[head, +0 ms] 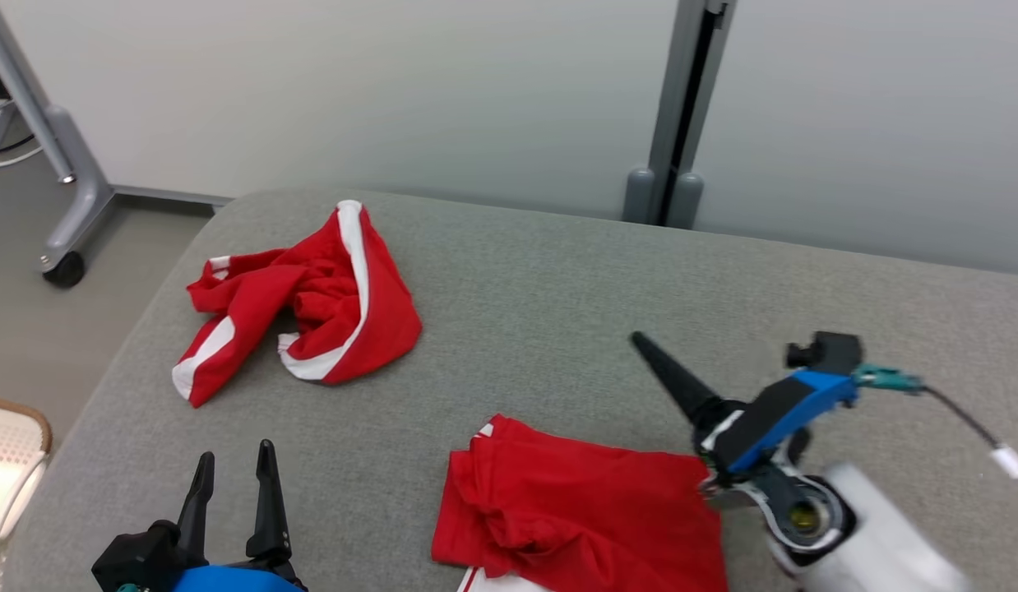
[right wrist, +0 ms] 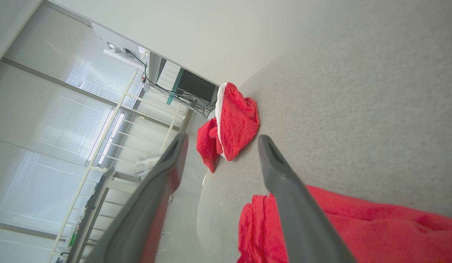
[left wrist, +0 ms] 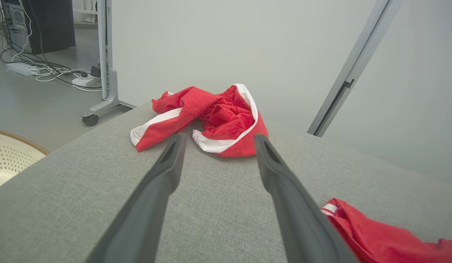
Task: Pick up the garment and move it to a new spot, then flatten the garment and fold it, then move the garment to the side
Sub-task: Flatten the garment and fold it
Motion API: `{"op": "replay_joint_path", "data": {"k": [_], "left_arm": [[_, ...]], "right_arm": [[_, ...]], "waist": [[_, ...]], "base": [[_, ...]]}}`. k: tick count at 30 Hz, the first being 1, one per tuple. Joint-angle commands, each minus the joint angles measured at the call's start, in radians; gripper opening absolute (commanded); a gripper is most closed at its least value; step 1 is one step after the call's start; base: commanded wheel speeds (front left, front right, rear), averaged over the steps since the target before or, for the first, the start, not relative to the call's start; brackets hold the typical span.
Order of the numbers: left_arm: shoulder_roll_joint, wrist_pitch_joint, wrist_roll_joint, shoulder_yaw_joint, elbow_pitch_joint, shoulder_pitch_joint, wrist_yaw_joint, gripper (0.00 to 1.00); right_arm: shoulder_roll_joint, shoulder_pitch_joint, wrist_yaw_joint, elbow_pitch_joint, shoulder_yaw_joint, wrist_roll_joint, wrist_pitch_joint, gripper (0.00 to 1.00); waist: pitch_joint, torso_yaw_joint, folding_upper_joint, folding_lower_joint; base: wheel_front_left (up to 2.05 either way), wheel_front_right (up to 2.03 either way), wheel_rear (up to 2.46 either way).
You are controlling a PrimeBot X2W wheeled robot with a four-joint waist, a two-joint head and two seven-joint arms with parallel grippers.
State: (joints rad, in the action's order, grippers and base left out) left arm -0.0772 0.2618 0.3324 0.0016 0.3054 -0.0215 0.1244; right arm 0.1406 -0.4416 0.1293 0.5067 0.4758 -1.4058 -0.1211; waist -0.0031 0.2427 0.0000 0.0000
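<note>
A red garment point(head: 575, 501) lies folded flat near the front edge of the grey padded table point(head: 558, 288), with a white stripe showing at its corner. It also appears in the left wrist view point(left wrist: 379, 237) and the right wrist view point(right wrist: 357, 226). My right gripper point(head: 649, 349) hovers at its right edge, turned on its side and open, with nothing between the fingers point(right wrist: 222, 138). A second red and white garment point(head: 312, 296) lies crumpled at the far left point(left wrist: 218, 117) point(right wrist: 233, 120). My left gripper point(head: 235, 452) stands open at the front left, empty and pointing towards the crumpled one point(left wrist: 219, 137).
A pale woven basket point(head: 7, 444) stands on the floor off the table's left front corner. A grey wheeled stand leg point(head: 65, 205) is beyond the far left corner. A grey post point(head: 673, 107) runs up the wall behind the table.
</note>
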Motion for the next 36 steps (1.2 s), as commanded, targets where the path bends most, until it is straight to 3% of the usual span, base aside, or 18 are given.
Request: {"op": "replay_joint_path", "data": {"k": [1,5,8,9,11,15,21,28,32,36], "left_arm": [[0.003,0.004,-0.009,0.006,-0.011,-0.014,0.003,1.0],[0.007,0.004,-0.009,0.007,-0.02,-0.013,0.003,1.0],[0.009,0.004,-0.01,0.006,-0.022,-0.01,0.004,1.0],[0.01,0.004,-0.01,0.006,-0.022,-0.008,0.004,1.0],[0.011,0.004,-0.01,0.005,-0.019,-0.002,0.005,1.0],[0.01,0.004,-0.011,0.0,-0.013,0.012,0.006,1.0],[0.014,0.004,-0.002,0.004,-0.002,0.006,0.008,1.0],[0.016,0.004,-0.002,0.007,-0.001,0.007,0.009,1.0],[0.017,0.004,-0.008,0.014,-0.006,0.013,0.009,1.0],[0.013,0.004,-0.013,0.021,-0.012,0.008,0.009,1.0]], "right_arm": [[0.064,0.018,0.003,-0.014,-0.004,0.065,0.032,1.0],[0.126,0.057,0.003,-0.002,0.042,0.196,0.024,1.0],[0.107,0.07,0.003,0.01,0.055,0.245,0.006,1.0],[0.104,0.069,0.002,0.027,0.054,0.27,0.009,0.5],[0.075,0.063,0.002,0.071,0.057,0.309,-0.005,0.0],[-0.026,0.062,0.003,0.152,0.054,0.301,-0.102,0.0],[-0.081,0.1,0.002,0.22,0.085,0.254,-0.261,0.0],[-0.09,0.161,0.003,0.096,0.187,0.092,-0.377,0.0],[-0.088,0.143,0.003,-0.025,0.227,0.001,-0.328,0.0],[-0.084,0.125,0.003,-0.1,0.19,0.013,-0.242,0.0]], "waist": [[-0.011,-0.022,0.0,0.0],[-0.008,-0.031,0.0,0.0],[-0.003,-0.032,0.0,0.0],[-0.002,-0.031,0.0,0.0],[0.002,-0.027,0.0,0.0],[0.007,-0.002,0.0,0.0],[0.012,0.043,0.0,0.0],[0.017,0.058,0.0,0.0],[0.009,0.032,0.0,0.0],[0.001,0.007,0.0,0.0]], "base": [[0.0,0.0,0.0],[0.0,0.0,0.0],[0.0,0.0,0.0],[0.0,0.0,0.0],[0.0,0.0,0.0],[0.0,0.0,0.0],[0.0,0.0,0.0],[0.0,0.0,0.0],[0.0,0.0,0.0],[0.0,0.0,0.0]]}}
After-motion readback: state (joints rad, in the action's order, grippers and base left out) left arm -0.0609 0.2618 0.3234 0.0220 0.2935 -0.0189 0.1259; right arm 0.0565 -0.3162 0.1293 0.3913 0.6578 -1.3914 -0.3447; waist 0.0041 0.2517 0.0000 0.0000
